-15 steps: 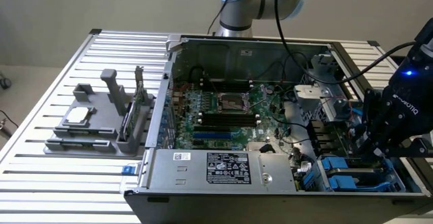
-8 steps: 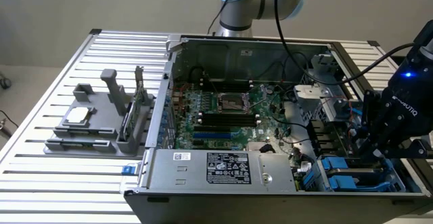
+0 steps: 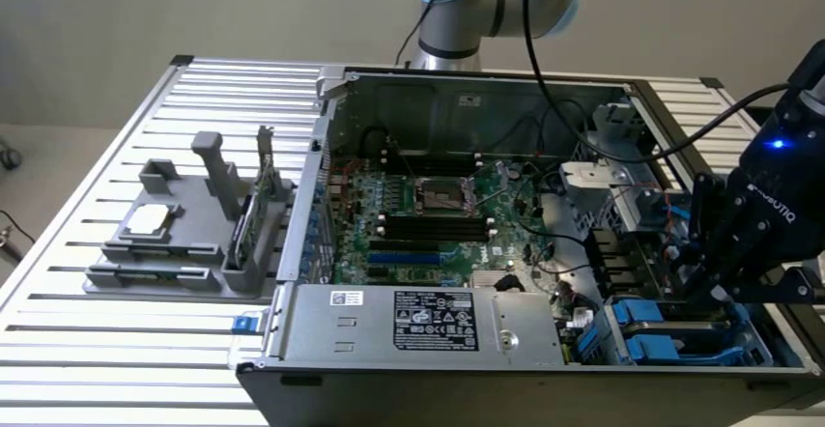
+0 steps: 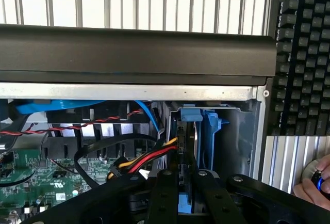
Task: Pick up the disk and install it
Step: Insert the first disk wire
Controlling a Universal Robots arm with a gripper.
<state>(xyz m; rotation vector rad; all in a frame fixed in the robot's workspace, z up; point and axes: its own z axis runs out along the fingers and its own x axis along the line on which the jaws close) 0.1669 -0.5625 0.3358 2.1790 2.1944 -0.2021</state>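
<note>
Gripper [image 4: 186, 182] clamped on the disk [image 4: 181, 146], fingers either side of its thin edge, disk held upright on edge. Both sit over the blue drive bay [image 4: 212, 131] at the corner of the open computer case [image 4: 129, 53]. Red, yellow and black power wires [image 4: 147, 158] run just beside the disk, toward the motherboard [image 4: 31, 180]. In the exterior view the gripper [image 3: 722, 287] hangs inside the case at the exterior view's right, just above blue carriers [image 3: 651, 335]. Power supply box [image 3: 426, 321] lies near the bay, along the case's front wall. Grey fixture [image 3: 174, 224] stands on the slatted table [image 3: 77, 350], well apart from the case. Keyboard [image 4: 304, 53] lies outside the case wall, a person's hand [image 4: 314, 180] near it.
</note>
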